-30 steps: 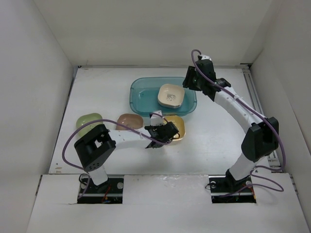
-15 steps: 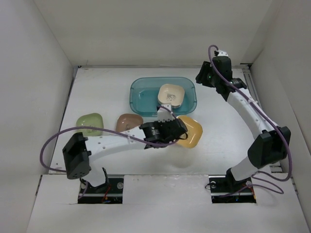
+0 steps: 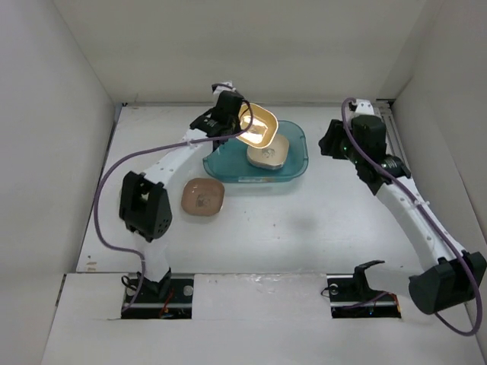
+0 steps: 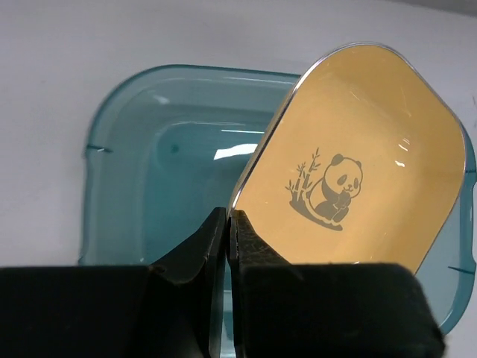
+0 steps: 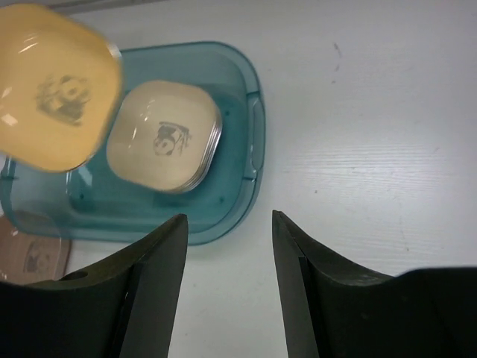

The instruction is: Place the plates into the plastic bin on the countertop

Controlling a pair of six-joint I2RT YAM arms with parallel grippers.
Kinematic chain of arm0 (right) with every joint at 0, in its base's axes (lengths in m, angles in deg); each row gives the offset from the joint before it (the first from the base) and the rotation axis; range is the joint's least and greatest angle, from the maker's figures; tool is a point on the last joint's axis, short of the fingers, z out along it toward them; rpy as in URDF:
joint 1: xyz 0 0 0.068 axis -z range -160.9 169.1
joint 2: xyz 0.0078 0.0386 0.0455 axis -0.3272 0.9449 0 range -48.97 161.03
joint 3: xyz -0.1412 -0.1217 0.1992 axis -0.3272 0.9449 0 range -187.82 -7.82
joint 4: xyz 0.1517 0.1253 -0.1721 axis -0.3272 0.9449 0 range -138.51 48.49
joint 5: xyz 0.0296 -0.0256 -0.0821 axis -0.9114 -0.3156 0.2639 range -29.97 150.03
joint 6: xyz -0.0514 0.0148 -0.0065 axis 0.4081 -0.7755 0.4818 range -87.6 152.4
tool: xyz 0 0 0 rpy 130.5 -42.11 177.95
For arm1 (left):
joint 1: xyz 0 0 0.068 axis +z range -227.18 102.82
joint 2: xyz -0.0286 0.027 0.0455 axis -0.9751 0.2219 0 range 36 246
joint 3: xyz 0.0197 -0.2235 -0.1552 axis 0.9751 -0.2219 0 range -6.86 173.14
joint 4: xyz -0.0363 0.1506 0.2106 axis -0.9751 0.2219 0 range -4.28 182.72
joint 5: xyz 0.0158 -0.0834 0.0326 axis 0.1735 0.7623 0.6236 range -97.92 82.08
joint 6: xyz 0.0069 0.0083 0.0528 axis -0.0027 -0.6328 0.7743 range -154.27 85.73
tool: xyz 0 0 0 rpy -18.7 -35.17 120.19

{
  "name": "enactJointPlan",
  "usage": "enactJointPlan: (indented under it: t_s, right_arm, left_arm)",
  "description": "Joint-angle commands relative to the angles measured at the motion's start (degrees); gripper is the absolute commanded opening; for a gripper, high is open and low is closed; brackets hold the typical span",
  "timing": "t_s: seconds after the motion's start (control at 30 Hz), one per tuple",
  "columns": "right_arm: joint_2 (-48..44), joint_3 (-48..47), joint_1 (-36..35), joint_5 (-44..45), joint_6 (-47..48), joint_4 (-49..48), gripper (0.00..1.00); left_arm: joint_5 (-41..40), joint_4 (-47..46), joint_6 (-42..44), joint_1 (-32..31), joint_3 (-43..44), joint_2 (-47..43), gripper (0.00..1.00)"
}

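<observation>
**A:** What moved?

**B:** The left arm swung the yellow-orange plate (image 3: pixel 259 125) off the worktop (image 3: pixel 319 220). It's now held up over the far-left part of the bin (image 3: pixel 221 166). The right arm pulled back to the right, away from the bin.

**A:** Anything hidden?

**B:** The pale green plate from earlier doesn't show; the left arm's elbow sits over that spot. In the left wrist view the held plate covers the bin's right half. The brown plate (image 3: pixel 202 198) is cut off at the right wrist view's corner. The cream plate (image 5: pixel 164 138) lies in the bin with extra rims showing under it, count unclear.

**A:** Tools?

**B:** The left tool (image 4: pixel 227 224) is pinched tight on the yellow-orange plate's rim, plate tilted steeply, panda print facing the camera. The right tool (image 5: pixel 227 220) has its fingers spread with nothing between them.

**A:** Poses?

**B:** The left arm is stretched far forward, with its wrist over the bin's back-left corner. The right arm is extended, with its wrist high to the right of the bin, well apart from it. The brown plate sits on the worktop just in front of the bin.
</observation>
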Motion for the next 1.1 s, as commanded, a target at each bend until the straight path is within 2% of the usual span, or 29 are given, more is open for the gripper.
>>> enactJointPlan:
  t_s: [0.0, 0.07, 0.13, 0.23, 0.3, 0.37, 0.4, 0.43, 0.47, 0.57, 0.63, 0.77, 0.8, 0.83, 0.93, 1.07]
  right_arm:
    - [-3.9, 4.2, -4.4, -2.5, 2.7, -2.6, 0.55]
    - [-6.6, 6.7, -8.4, -3.3, 2.1, -3.7, 0.55]
    - [-8.1, 12.3, -17.5, -3.3, -0.2, -6.2, 0.57]
    - [-8.8, 19.5, -28.8, -0.2, -7.5, -16.2, 0.65]
    - [-4.5, 20.3, -32.2, 1.3, -10.3, -21.6, 0.66]
    - [-0.4, 19.2, -36.0, 2.5, -10.4, -23.8, 0.66]
    - [3.5, 18.2, -37.1, 3.3, -11.1, -23.8, 0.66]
    - [5.5, 17.3, -38.3, 4.6, -11.2, -24.3, 0.66]
    - [7.6, 15.4, -40.0, 4.6, -11.8, -24.3, 0.66]
    - [15.4, 11.3, -41.2, 5.8, -12.3, -27.2, 0.66]
    - [21.3, 8.5, -41.2, 5.8, -12.3, -29.1, 0.66]
    - [31.7, -0.7, -41.8, 5.3, -12.8, -29.1, 0.66]
    - [33.6, -2.2, -41.8, 5.3, -12.8, -29.1, 0.66]
    - [35.4, -5.2, -41.8, 5.3, -13.7, -28.5, 0.66]
    - [42.6, -11.9, -43.0, 6.5, -16.5, -22.2, 0.65]
    - [47.5, -14.8, -43.5, 10.0, -18.8, -15.0, 0.64]
  left_arm:
    - [6.6, -1.7, 7.3, -2.0, 6.9, 5.0, 0.00]
    - [7.8, -1.7, 7.3, -1.5, 7.7, 7.7, 0.00]
    - [8.7, -3.5, 7.3, -1.4, 7.1, 8.8, 0.00]
    - [10.2, -5.1, 7.3, -1.4, 5.6, 10.6, 0.00]
    - [10.2, -5.1, 6.6, -1.4, 5.6, 12.4, 0.01]
    - [10.2, -4.6, 5.8, -0.9, 5.6, 12.9, 0.34]
    - [10.2, -4.6, 5.8, -0.9, 5.6, 12.9, 0.64]
    - [9.4, -4.6, 4.5, -0.9, 3.9, 11.1, 0.84]
    - [9.4, -5.6, 4.5, -0.9, 2.9, 9.8, 0.99]
    - [7.3, -7.0, 3.9, -0.9, 0.4, 3.3, 1.00]
    - [3.8, -3.8, 2.6, -0.3, 1.2, 0.3, 1.00]
    - [-13.3, 11.3, -6.6, 3.5, 6.1, -8.3, 1.00]
    - [-15.1, 14.2, -8.5, 4.4, 6.1, -10.1, 1.00]
    - [-15.9, 17.6, -10.3, 5.5, 5.0, -12.1, 1.00]
    - [-15.9, 16.9, -10.8, 8.9, -2.7, -21.9, 1.00]
    - [-15.9, 16.4, -9.5, 9.4, -9.8, -31.9, 1.00]
